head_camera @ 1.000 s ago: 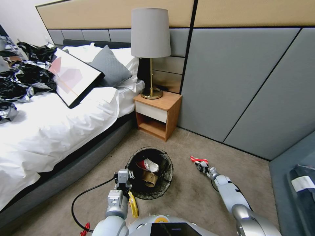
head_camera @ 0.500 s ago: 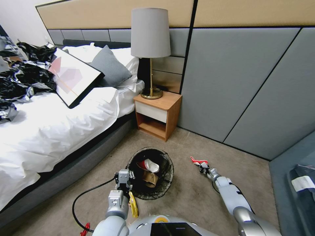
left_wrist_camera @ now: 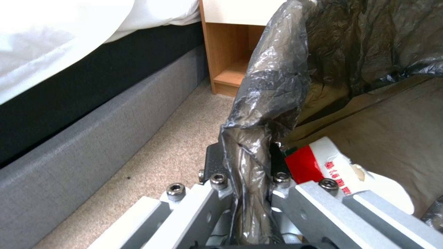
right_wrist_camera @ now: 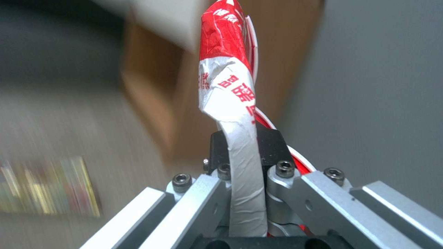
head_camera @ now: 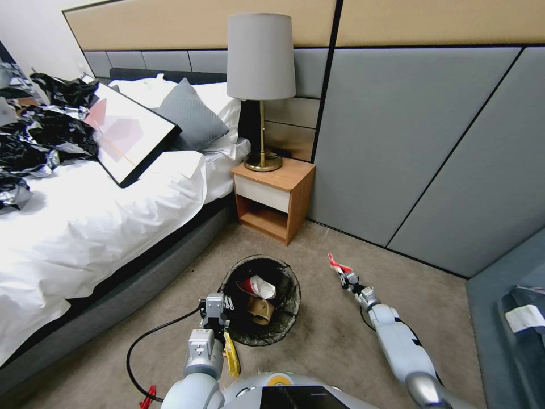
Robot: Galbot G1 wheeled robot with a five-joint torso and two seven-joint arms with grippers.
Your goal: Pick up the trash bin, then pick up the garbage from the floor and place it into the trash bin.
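Note:
The trash bin (head_camera: 290,307), lined with a black bag, stands on the carpet in the head view. My left gripper (head_camera: 217,305) is shut on its near-left rim, and the left wrist view shows the fingers (left_wrist_camera: 213,162) pinching the bag-covered rim (left_wrist_camera: 265,103). Inside the bin lie a red-and-white wrapper (head_camera: 255,286) and a brown paper bag (head_camera: 259,310). To the right of the bin, my right gripper (head_camera: 347,278) is raised off the floor and shut on a red-and-white wrapper (head_camera: 336,263). That piece of garbage (right_wrist_camera: 228,86) stands up between the fingers in the right wrist view.
A yellow packet (head_camera: 230,353) and a black cable (head_camera: 136,346) lie by my left forearm. The bed (head_camera: 85,238) runs along the left. The wooden nightstand (head_camera: 273,199) with a lamp (head_camera: 261,85) stands behind the bin. Blue-grey furniture (head_camera: 505,307) sits at right.
My right gripper has risen from the carpet and drawn back toward me, carrying the red-and-white wrapper. The bin and my left arm have stayed still.

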